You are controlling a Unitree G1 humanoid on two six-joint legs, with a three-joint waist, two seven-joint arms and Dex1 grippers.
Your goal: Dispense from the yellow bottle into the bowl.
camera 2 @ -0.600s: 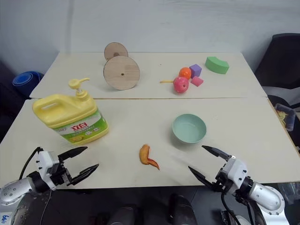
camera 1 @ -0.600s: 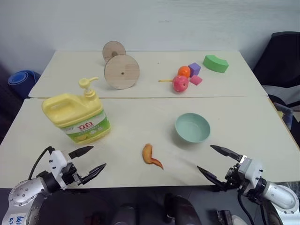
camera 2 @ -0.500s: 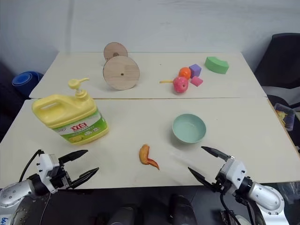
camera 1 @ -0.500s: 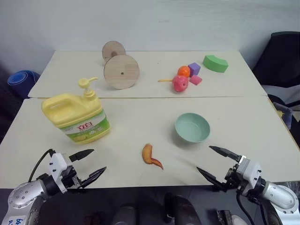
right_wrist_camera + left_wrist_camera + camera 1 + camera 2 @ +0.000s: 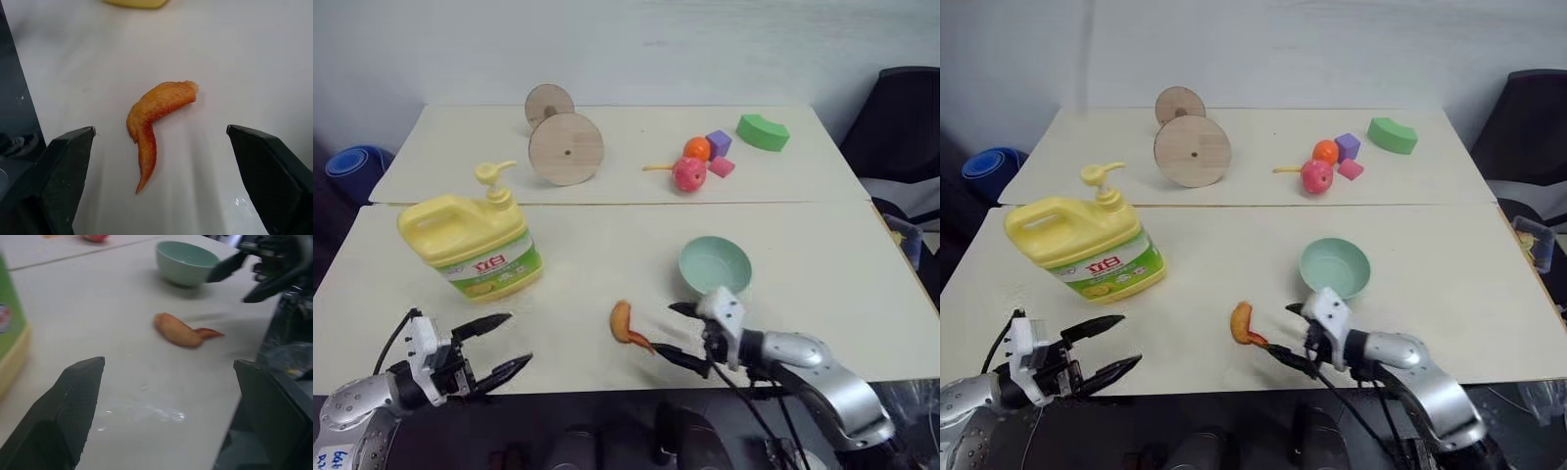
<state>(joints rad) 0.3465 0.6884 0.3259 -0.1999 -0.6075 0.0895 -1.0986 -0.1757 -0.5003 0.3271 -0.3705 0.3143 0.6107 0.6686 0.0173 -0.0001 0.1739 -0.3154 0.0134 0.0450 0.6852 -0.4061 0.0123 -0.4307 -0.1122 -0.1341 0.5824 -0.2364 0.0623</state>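
The left wrist view cuts the bottle (image 5: pixel 473 244) down to a strip of green label and yellow base at the frame edge. From the right wrist view a sliver of its yellow base shows past the orange wing-shaped piece (image 5: pixel 155 119). The red characters on the label read 立白. What the thin yellow thing beside the red ball (image 5: pixel 689 173) is cannot be made out. A blue roll (image 5: pixel 353 162) lies at 9 o'clock, and a dark chair (image 5: pixel 899 137) at 3 o'clock is cut by the frame edge.

Two pale cream surfaces (image 5: pixel 587 284) butt together along a seam across the middle, in front of a plain white wall. On the near one the bottle stands upright at 10 o'clock, pump on top; the bowl (image 5: pixel 715 265) sits at 2 o'clock, well apart from it; the wing piece lies between them toward 6 o'clock. On the far one, at 12 o'clock, are two wooden discs (image 5: pixel 565 149); toward 1 o'clock lie the red ball, an orange ball (image 5: pixel 697 148), a purple block (image 5: pixel 719 143), a pink block (image 5: pixel 722 166) and a green curved block (image 5: pixel 764 131).

The left claw (image 5: pixel 496 344) hangs released at 7 o'clock, near the front edge, holding nothing. The right claw (image 5: pixel 676 333) is spread wide at 6 o'clock, just beside the wing piece and just in front of the bowl, gripping nothing.
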